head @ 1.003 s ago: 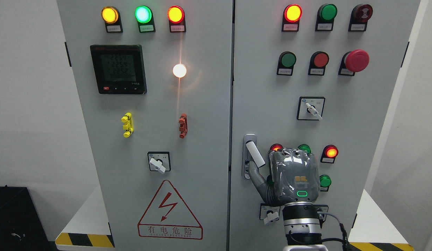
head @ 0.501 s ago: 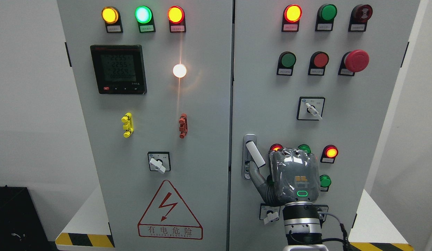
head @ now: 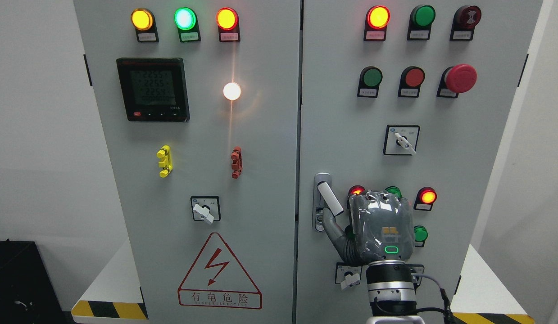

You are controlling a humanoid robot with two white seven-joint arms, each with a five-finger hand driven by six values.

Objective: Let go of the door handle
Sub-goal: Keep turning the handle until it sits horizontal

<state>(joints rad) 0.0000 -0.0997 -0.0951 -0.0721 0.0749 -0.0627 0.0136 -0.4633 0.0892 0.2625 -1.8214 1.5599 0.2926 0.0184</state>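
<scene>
- Nearest to me, my right hand (head: 381,229), grey-skinned with a green indicator on its back, comes up from the bottom edge at about 5 o'clock.
- I see only the back of the hand; the four fingers fold away from me, so I cannot tell whether they are curled or slack. The thumb (head: 333,229) reaches toward 10 o'clock, its tip just beside the handle's lower end.
- The white swing-out door handle (head: 330,199) stands tilted off its grey metal backplate (head: 320,202) on the right cabinet door (head: 463,148).
- I see no release under way yet; next I would draw the thumb clear and pull the hand back.
- The hand partly hides a red lamp (head: 356,190) and a green lamp (head: 393,191). My left hand is out of view.
</scene>
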